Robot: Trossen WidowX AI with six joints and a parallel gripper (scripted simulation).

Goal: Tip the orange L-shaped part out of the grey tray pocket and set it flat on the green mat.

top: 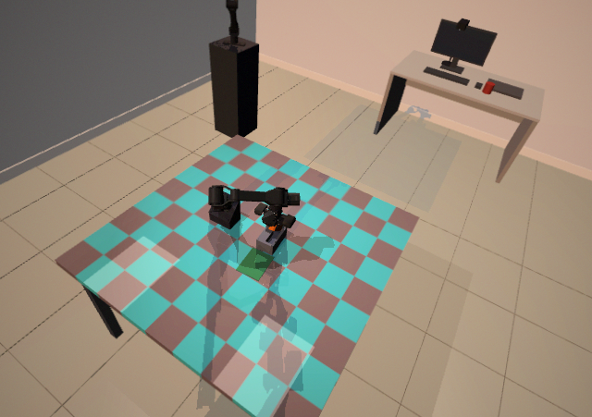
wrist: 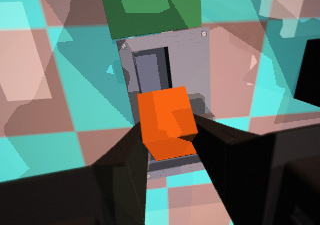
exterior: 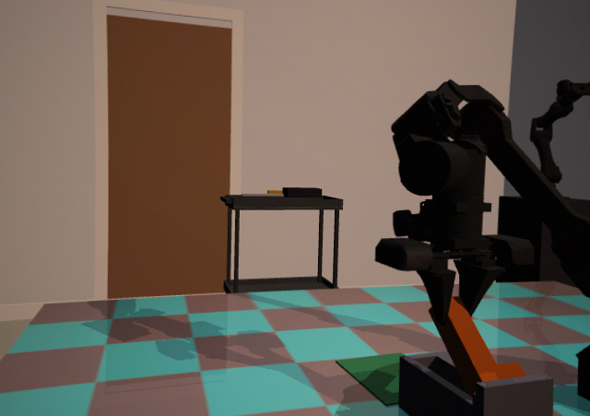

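The orange L-shaped part is steeply tilted. My gripper is shut on its raised end. In the exterior view its L-shaped end is low, over the grey tray, with the foot showing above the rim; its lowest edge is hidden behind the tray wall, so contact with the tray cannot be told. Part of the pocket shows empty in the wrist view. The green mat lies flat beside the tray with nothing on it.
The tray's raised walls stand close under the part. The arm's base stands on the checkered table behind the tray. A cart, a desk and a black pedestal stand away from the table.
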